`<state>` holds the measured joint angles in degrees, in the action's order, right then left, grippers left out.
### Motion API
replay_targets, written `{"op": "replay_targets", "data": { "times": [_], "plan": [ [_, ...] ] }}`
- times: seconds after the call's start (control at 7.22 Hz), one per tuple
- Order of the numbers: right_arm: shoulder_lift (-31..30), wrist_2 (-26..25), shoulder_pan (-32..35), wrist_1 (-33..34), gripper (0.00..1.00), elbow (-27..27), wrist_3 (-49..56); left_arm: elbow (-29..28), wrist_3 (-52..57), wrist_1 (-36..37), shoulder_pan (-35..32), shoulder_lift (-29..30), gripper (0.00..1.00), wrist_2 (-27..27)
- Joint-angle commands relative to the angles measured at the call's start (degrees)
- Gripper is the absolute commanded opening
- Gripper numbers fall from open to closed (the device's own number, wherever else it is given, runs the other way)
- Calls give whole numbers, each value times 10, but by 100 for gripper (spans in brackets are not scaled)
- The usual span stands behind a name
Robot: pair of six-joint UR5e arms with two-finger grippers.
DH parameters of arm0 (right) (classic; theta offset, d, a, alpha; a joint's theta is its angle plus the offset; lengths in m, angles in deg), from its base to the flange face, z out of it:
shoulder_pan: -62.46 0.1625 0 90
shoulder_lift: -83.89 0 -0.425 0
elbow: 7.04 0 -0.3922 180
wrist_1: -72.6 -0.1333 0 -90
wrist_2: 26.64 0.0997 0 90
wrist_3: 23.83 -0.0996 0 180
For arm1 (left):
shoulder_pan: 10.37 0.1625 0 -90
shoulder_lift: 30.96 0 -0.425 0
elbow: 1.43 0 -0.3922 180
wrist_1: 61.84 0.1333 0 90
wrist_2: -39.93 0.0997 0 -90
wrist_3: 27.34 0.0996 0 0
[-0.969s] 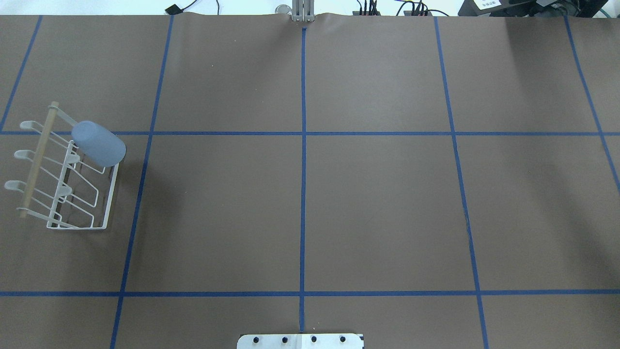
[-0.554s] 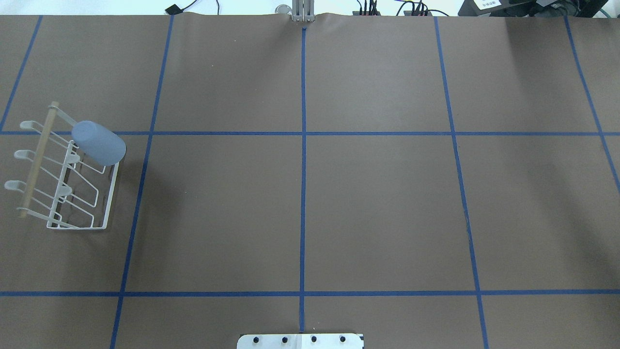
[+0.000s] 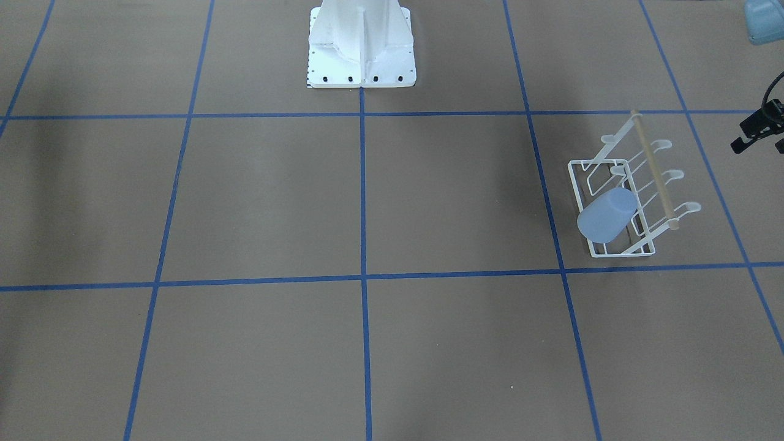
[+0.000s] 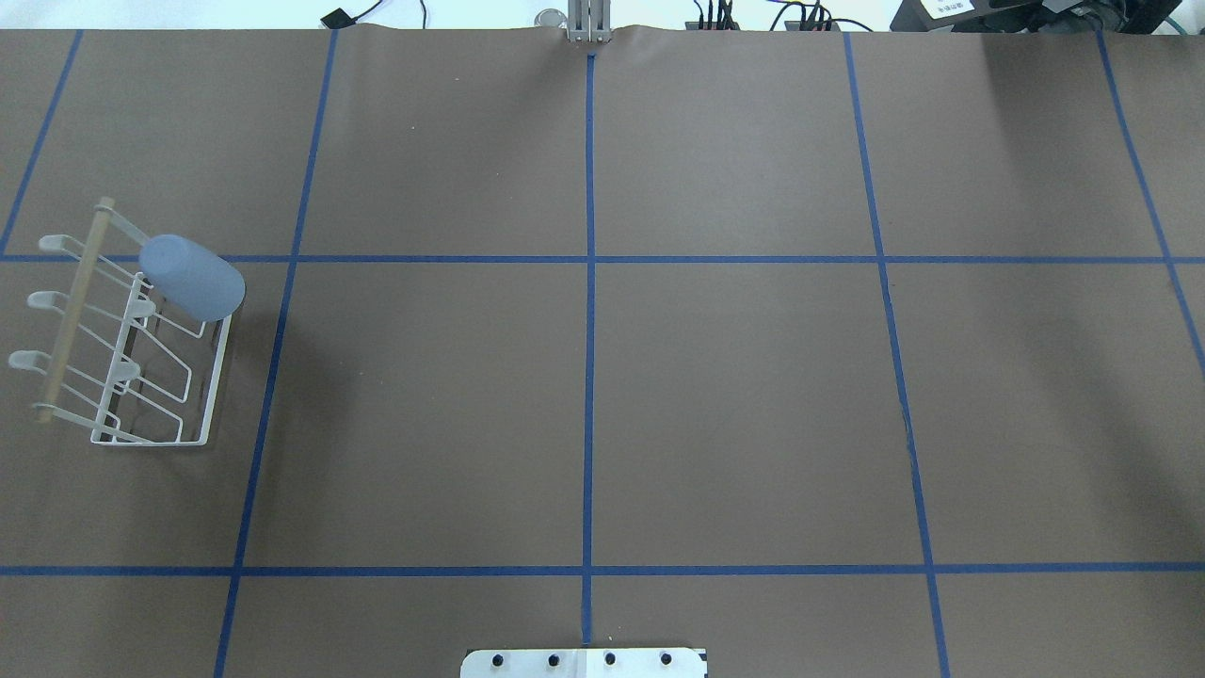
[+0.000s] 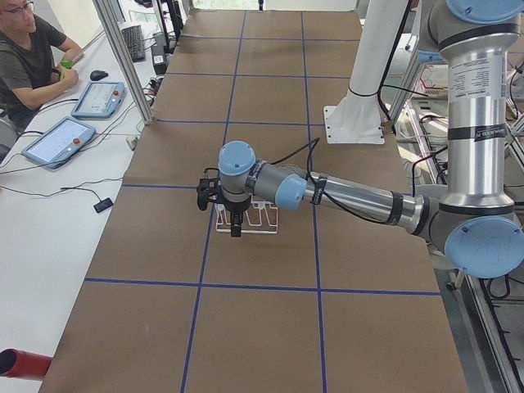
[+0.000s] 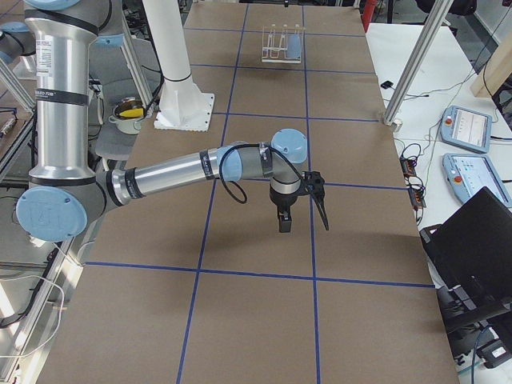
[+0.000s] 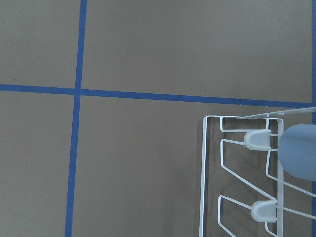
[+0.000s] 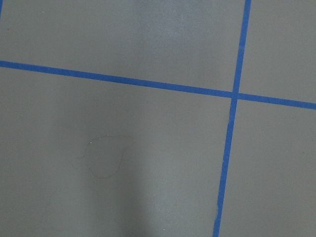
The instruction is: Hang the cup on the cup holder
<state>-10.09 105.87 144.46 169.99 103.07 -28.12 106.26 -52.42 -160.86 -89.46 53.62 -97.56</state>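
The light blue cup (image 4: 193, 278) is pictured hung on the white wire cup holder (image 4: 218, 377). It is seated tilted and mouth-down over a prong on the side away from the holder's wooden bar (image 4: 73, 311), at the holder's end farthest from the white robot pedestal (image 4: 584, 662). The left gripper (image 5: 236, 228) is held pointing down just above the holder, clear of the cup. Whether its fingers are spread or clenched cannot be told from the side view. A corner of the holder and the edge of the cup are caught at the lower right of the left wrist view. The right gripper (image 6: 284, 224) is poised pointing down, well apart from the holder, over the brown-covered table (image 4: 734, 395) marked with blue tape. Its state cannot be told either.
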Motion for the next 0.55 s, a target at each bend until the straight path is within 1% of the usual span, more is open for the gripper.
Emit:
{"op": "replay_targets", "data": {
  "times": [0.0,0.42],
  "plan": [
    [0,1,0,0,100,1,0,0,-1,0,1,7,98,1],
    [0,2,0,0,100,1,0,0,-1,1,-4,-3,98,4]
  ]
}}
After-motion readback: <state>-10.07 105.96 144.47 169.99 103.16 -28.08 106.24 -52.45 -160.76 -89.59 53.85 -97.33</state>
